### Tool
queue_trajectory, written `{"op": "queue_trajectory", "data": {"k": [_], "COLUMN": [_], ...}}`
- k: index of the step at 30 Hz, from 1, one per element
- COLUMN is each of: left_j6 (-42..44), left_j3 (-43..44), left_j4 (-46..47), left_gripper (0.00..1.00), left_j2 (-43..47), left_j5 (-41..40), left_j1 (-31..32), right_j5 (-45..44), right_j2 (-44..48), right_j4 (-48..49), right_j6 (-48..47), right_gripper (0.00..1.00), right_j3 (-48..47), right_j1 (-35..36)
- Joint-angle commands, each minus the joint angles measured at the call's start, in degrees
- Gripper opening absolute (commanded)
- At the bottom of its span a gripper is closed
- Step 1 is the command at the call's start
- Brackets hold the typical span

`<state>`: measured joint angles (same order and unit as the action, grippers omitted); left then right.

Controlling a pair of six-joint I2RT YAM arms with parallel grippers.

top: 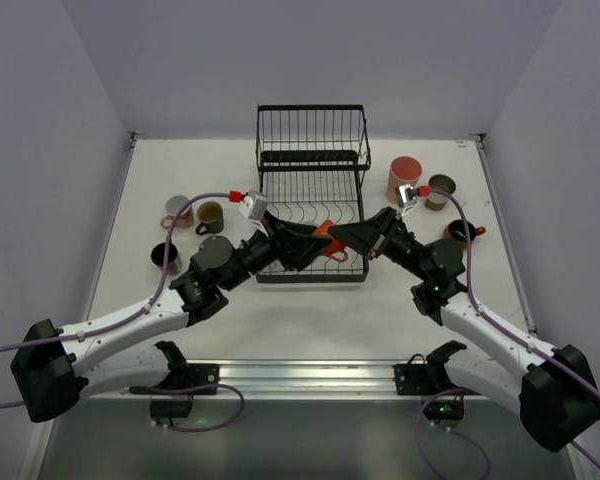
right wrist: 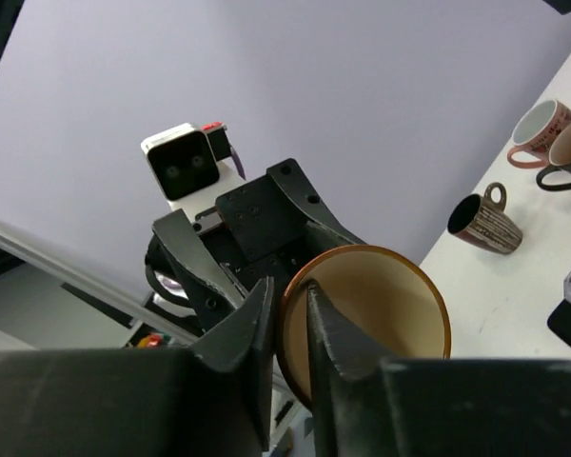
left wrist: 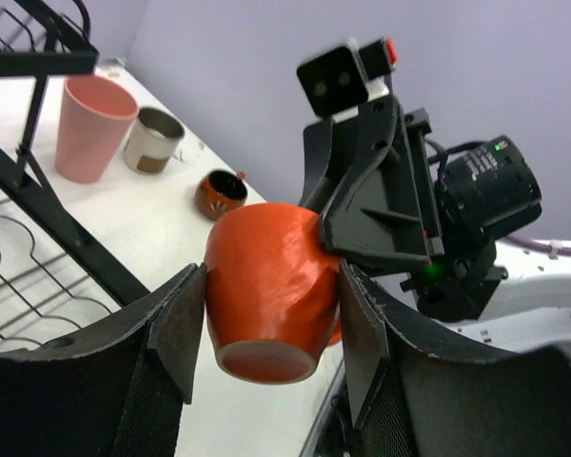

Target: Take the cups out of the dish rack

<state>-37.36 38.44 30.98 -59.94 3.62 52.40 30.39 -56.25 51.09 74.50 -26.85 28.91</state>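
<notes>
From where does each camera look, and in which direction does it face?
Top external: above and behind the bases, looking down on the dish rack; left arm and right arm show.
Left wrist: looks along the left gripper, which holds the orange cup, toward the right arm.
Right wrist: looks along the right gripper, pinching that cup's rim, toward the left arm.
Shared: both wrist views show the orange cup.

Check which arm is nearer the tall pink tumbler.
Right. The right arm has its wrist close by the pink tumbler, right of the dish rack; the left arm reaches in from the rack's left side.
</notes>
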Motion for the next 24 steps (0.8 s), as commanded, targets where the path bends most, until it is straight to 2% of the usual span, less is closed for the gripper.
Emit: {"op": "queue_trajectory", "data": {"k": [1,3,4,6,7,8,9,10,13,17,22,24], "left_j6": [-2.19,-1.49,-0.27,1.41,3.07,3.96,4.84,6.32,8.53,10.47,13.19,13.81], "left_j3": [-0.29,-0.12,0.15,0.67,0.85,0.94,1.11,1.20,1.64,3.40,10.94,12.97], "left_j4": [9.10,7.96,7.08,2.96,1.20,-0.55,-3.44,-5.04,-10.49,-19.18,-30.70,-34.84], "left_gripper": [0.24,0.38,0.55,0.71,0.82,0.86,0.88,0.92,0.95,0.96,1.00,1.00], "left_j2": [-0.17,0.00,0.26,1.40,2.10,3.76,4.56,5.44,7.91,7.39,-2.43,-5.78], "left_j5": [3.59,3.59,3.59,2.80,1.41,0.44,-0.62,-2.63,-7.29,-11.43,-18.89,-21.01], "left_j1": [0.16,0.16,0.16,0.16,0.16,0.16,0.16,0.16,0.16,0.16,0.16,0.16], "right_j5": [-0.59,-2.87,-3.75,-5.68,-6.39,-6.92,-8.06,-8.76,-12.10,-16.41,-23.69,-29.41], "right_j2": [-1.76,-0.80,-0.01,3.75,5.26,6.75,8.16,10.61,13.96,15.55,10.21,3.89], "right_j4": [9.72,10.35,9.21,5.88,3.43,-2.69,-5.88,-13.31,-22.06,-41.30,-59.85,-63.82], "right_j6": [4.33,5.04,4.08,1.72,-1.60,-3.55,-5.49,-9.68,-17.42,-28.33,-44.75,-48.38], "right_gripper": [0.13,0.00,0.00,0.00,0.00,0.00,0.00,0.00,0.00,0.00,0.00,0.00], "right_j3": [-0.13,0.66,1.01,1.36,1.19,0.14,-0.48,-1.44,-4.69,-9.88,-16.99,-19.80], "right_j1": [0.62,0.63,0.71,0.63,0.54,0.28,0.19,0.19,-0.43,-4.37,-11.14,-11.76]}}
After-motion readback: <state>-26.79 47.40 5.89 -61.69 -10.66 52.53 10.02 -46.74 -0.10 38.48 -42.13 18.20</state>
